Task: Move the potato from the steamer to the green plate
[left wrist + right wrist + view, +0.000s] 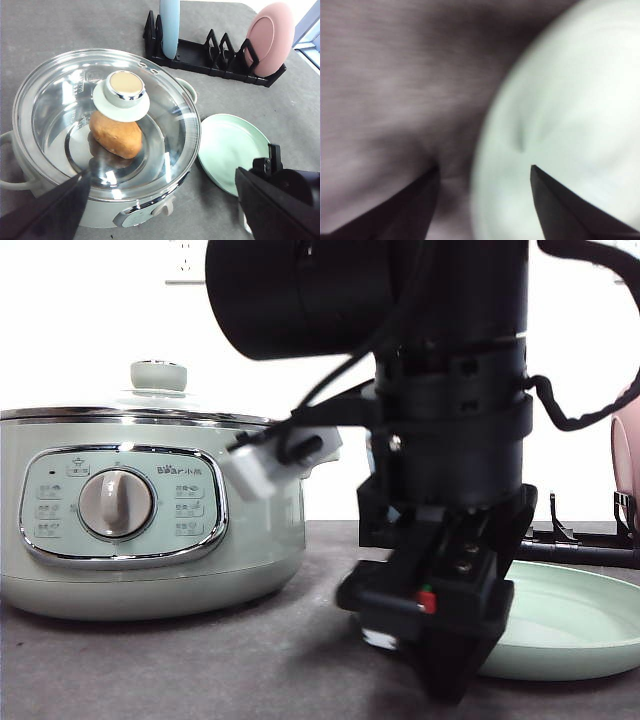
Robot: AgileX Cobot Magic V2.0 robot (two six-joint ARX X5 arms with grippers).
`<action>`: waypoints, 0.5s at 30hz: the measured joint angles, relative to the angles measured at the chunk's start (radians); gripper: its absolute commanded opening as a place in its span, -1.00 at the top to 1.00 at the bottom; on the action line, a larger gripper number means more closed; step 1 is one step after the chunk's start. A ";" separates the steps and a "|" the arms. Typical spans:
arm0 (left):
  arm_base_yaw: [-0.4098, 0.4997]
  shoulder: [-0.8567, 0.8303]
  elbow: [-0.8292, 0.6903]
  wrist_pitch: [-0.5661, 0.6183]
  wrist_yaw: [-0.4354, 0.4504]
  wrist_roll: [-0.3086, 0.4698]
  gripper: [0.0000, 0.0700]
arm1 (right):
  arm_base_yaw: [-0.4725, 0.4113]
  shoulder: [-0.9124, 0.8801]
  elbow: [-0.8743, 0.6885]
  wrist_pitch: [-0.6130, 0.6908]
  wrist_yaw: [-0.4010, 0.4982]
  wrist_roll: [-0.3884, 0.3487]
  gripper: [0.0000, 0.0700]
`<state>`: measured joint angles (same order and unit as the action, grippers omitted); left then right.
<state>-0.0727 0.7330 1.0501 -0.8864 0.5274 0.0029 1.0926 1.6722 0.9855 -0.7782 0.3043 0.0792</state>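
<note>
Below the spread left gripper (160,210), the potato (116,134) sits inside the lidded steamer (55,95); the right gripper (482,172), also parted, hangs over the green plate's (570,115) edge.

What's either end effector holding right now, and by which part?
Nothing. The left end effector and right end effector are both open and empty. The potato sits in the steamer under the glass lid.
</note>
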 measured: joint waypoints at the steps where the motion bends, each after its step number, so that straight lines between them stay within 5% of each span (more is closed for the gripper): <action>1: 0.000 0.000 0.000 0.000 0.000 0.000 -0.69 | 0.001 -0.008 0.000 -0.005 -0.012 0.000 -0.09; 15: 0.000 0.000 0.000 0.000 0.000 0.000 -0.69 | -0.066 -0.328 0.207 -0.037 -0.063 -0.004 -0.08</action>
<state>-0.0727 0.7326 1.0500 -0.8864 0.5274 0.0029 1.0264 1.3446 1.1926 -0.8150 0.2417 0.0749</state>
